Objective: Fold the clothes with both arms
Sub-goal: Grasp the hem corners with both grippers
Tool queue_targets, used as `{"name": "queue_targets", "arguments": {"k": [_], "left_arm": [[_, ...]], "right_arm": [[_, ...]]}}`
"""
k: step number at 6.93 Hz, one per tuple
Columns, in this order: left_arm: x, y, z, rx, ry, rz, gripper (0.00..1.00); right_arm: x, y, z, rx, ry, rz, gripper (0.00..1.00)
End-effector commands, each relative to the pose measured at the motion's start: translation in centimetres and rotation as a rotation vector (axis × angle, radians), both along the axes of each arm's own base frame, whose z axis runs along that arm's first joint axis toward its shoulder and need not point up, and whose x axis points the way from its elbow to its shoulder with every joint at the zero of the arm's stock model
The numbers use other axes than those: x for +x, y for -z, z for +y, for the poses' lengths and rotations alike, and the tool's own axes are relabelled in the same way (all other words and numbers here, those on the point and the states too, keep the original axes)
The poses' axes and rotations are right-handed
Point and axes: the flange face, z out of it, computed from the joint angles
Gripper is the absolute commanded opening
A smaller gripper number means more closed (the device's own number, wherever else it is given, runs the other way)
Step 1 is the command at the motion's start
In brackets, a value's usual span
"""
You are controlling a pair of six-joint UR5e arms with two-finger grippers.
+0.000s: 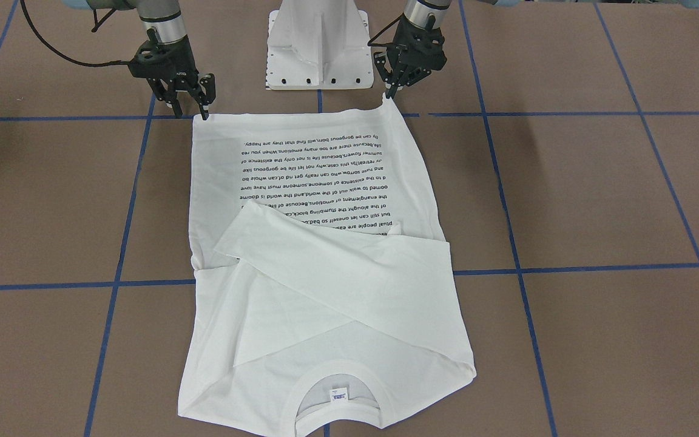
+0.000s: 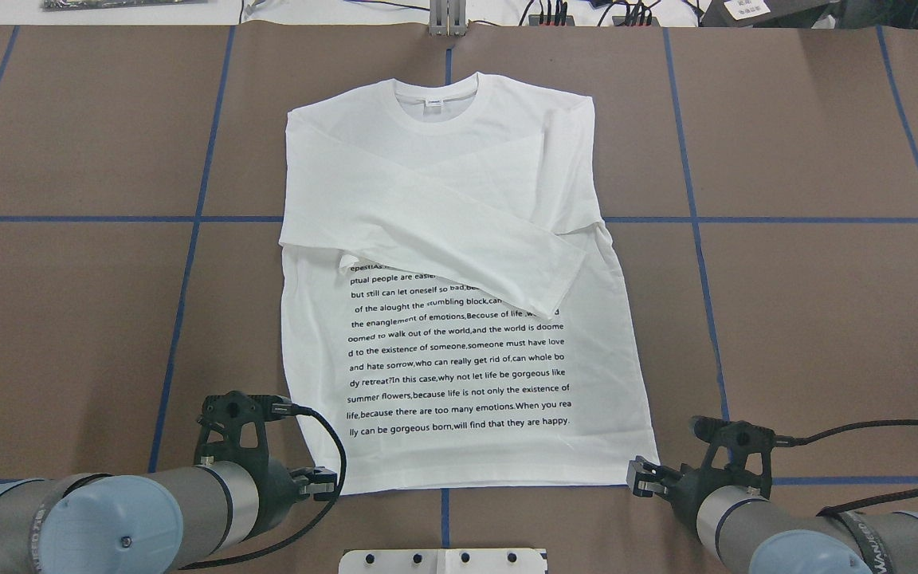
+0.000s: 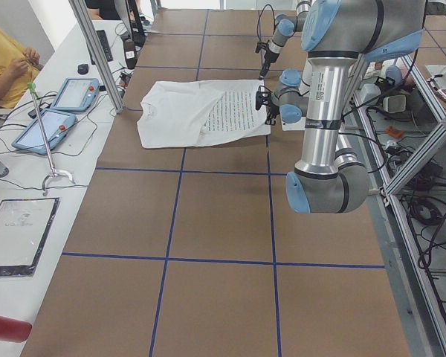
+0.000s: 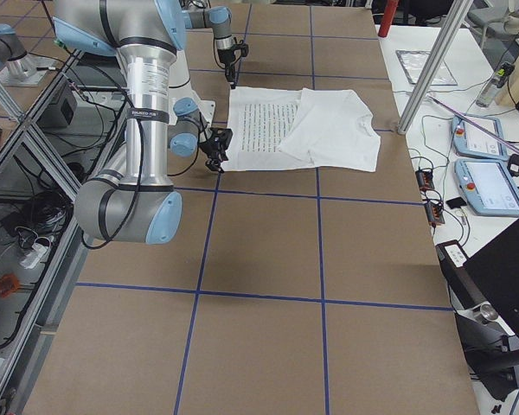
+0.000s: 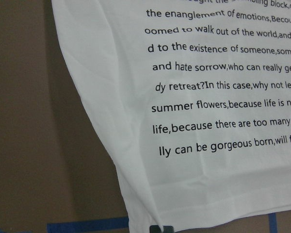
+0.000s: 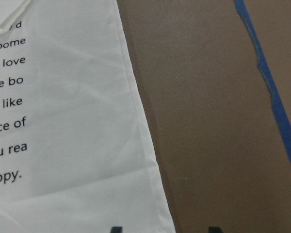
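Lifting should wait: left gripper pinches one hem corner of the long-sleeved T-shirt, right gripper gapes astride the other.

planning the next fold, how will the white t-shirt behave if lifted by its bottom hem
Likely floppy: the T-shirt is soft cloth lying flat, and its corner peaks up where the left gripper pinches it. Lifted by the hem, the middle would probably sag. The folded-in sleeves lie loose on top and may slide off.
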Motion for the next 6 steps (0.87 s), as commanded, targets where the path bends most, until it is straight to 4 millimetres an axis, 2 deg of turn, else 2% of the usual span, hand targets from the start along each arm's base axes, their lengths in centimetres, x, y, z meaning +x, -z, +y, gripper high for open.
{"name": "queue_targets", "arguments": {"k": [1,3,4,5,6], "left_arm": [[-0.1,0.3,0.0,0.003,0.000,0.006,0.00],[-0.5,0.5,-0.2,0.005,0.003,0.012,0.00],[-0.6,0.6,-0.4,0.006,0.006,0.013,0.00],[-0.6,0.5,-0.4,0.006,0.006,0.012,0.00],[-0.6,0.5,-0.4,0.006,0.006,0.012,0.00]], "right_arm": [[-0.4,-0.3,0.6,0.012,0.004,0.006,0.67],[-1.9,0.0,0.7,0.012,0.006,-0.001,0.66],[-2.0,-0.1,0.7,0.012,0.008,0.001,0.64],[-1.9,-0.2,0.7,0.013,0.009,0.009,0.59],[-1.9,-0.2,0.7,0.014,0.011,0.011,0.40]]}}
